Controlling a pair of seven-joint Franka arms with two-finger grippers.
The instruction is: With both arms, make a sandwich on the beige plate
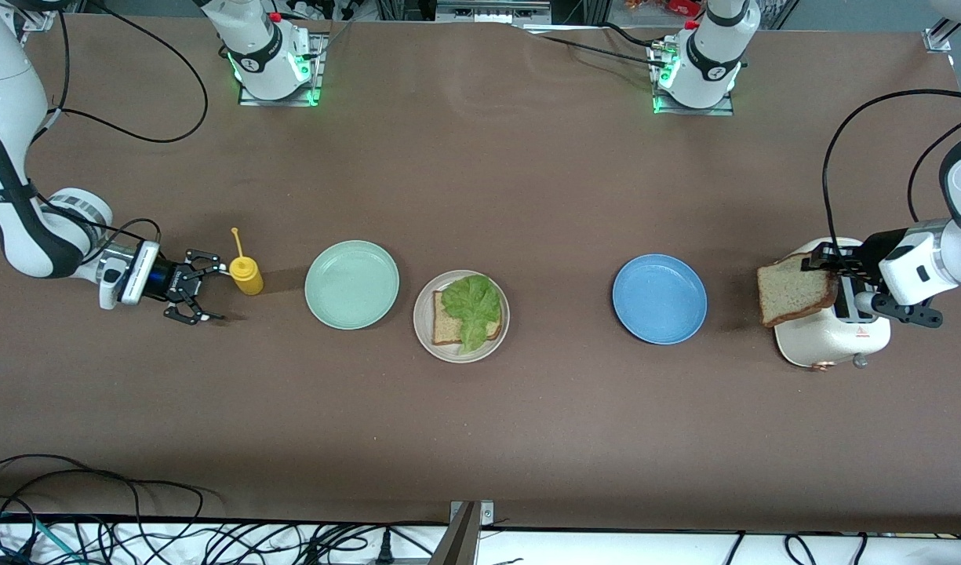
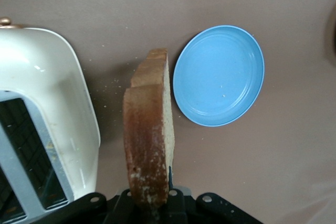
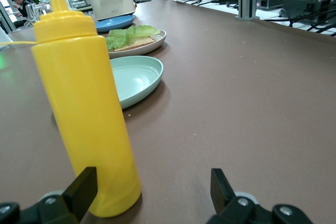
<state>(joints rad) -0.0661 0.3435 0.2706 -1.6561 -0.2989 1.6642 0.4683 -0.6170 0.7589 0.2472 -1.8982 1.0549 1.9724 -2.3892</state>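
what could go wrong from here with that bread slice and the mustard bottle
The left gripper pinches the bread slice by one edge only, over the toaster; it might sag or slip during the carry to the beige plate. The lettuce leaf lies loose on the lower slice, so a skewed drop may shift it. The right gripper sits open beside the yellow bottle and could tip it.

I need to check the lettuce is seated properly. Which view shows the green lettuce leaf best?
The front view: the ruffled green lettuce leaf shows whole from above, lying on the bread slice. The right wrist view catches it low and edge-on. The left wrist view misses it.
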